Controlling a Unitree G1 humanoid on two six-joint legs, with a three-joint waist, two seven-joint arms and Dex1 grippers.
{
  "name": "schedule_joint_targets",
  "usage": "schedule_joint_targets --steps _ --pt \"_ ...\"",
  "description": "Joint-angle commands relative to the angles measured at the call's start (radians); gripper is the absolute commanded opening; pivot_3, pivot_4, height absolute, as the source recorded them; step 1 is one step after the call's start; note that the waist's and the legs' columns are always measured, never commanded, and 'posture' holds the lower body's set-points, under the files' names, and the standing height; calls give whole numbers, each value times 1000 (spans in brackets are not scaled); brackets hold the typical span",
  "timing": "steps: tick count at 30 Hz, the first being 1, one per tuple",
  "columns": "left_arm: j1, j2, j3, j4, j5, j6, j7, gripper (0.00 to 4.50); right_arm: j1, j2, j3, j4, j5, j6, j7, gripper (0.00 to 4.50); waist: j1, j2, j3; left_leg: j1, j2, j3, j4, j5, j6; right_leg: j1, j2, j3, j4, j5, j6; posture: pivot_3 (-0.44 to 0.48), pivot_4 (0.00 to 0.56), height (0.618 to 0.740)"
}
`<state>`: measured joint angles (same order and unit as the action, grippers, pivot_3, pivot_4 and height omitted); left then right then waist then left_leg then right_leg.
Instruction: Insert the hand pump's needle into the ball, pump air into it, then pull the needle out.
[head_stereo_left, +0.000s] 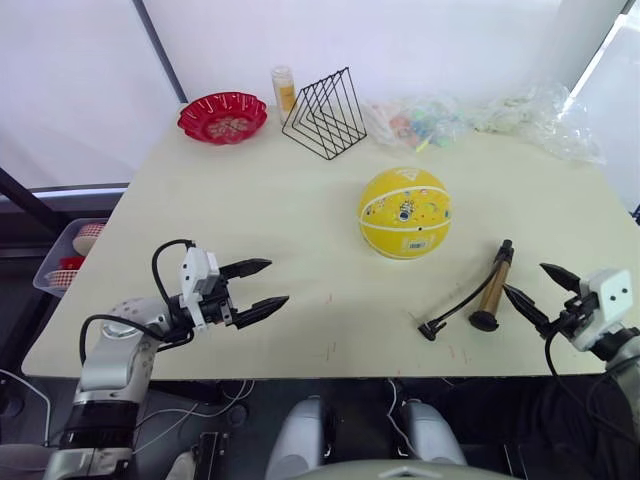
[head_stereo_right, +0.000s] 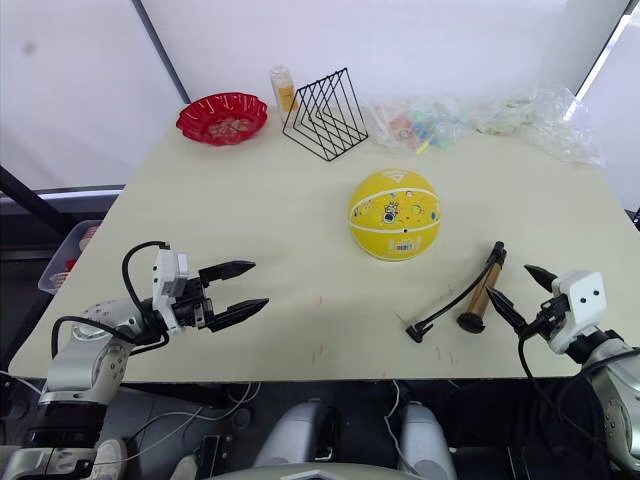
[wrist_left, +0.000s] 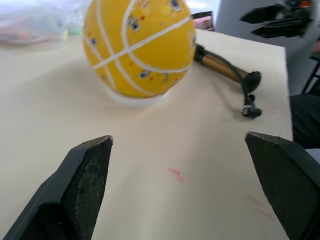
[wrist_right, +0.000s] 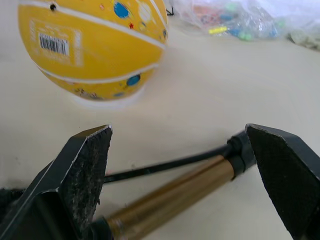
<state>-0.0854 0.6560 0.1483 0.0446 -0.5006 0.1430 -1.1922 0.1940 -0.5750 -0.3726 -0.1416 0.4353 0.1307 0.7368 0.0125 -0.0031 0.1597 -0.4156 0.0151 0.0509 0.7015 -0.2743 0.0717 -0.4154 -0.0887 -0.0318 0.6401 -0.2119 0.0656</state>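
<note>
The yellow ball (head_stereo_left: 405, 212) rests on a white ring right of the table's middle. To its right, near the front edge, lies the hand pump (head_stereo_left: 493, 285), with a gold barrel and black ends. Its black hose (head_stereo_left: 455, 310) curves left to a black fitting (head_stereo_left: 430, 330); the needle is too small to make out. My right gripper (head_stereo_left: 524, 277) is open just right of the pump, and the barrel (wrist_right: 175, 200) lies between its fingers in the right wrist view. At the front left my left gripper (head_stereo_left: 278, 282) is open, empty, and pointing toward the ball (wrist_left: 140, 47).
At the back of the table (head_stereo_left: 300, 200) stand a red bowl (head_stereo_left: 222, 117), a small bottle (head_stereo_left: 284, 88) and a black wire rack (head_stereo_left: 325, 113). Clear plastic bags (head_stereo_left: 480, 120) lie at the back right. A basket (head_stereo_left: 70, 255) sits beyond the left edge.
</note>
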Motion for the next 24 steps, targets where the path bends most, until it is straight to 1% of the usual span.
schedule_joint_targets --steps 1,3,8,13,20,24 --pt "46 8 35 -74 -1 20 52 4500 12 -30 -52 16 -13 -32 5 4469 0 0 0 0 0 0 0 0 0 -1 -1 0 0 0 0 0 150 737" --pt "65 5 38 -96 -13 41 74 4500 16 -34 -69 32 -21 -42 -5 4469 1 0 0 0 0 0 0 0 0 -1 -6 0 0 0 0 0 150 737" --pt "113 2 39 -153 -19 52 105 4500 36 -37 -99 44 -31 -64 -9 4469 1 1 0 0 0 0 -1 0 0 -1 -7 0 0 0 -1 0 150 737" --pt "139 0 39 -175 -10 45 129 4500 35 -62 -126 96 -23 -61 18 4469 1 2 1 0 0 -1 -1 0 0 -1 -8 2 0 0 -2 0 150 737" --pt "183 6 56 -163 -7 -1 115 4500 11 -90 -150 206 0 -73 70 4469 0 2 1 -1 0 0 -3 0 0 -2 -9 2 -2 -1 -2 0 150 737" --pt "180 9 65 -109 10 -39 102 4500 -8 -114 -164 262 25 -71 120 4469 0 3 1 -1 0 -1 -3 0 0 -2 -9 2 -2 -1 -2 0 150 737"
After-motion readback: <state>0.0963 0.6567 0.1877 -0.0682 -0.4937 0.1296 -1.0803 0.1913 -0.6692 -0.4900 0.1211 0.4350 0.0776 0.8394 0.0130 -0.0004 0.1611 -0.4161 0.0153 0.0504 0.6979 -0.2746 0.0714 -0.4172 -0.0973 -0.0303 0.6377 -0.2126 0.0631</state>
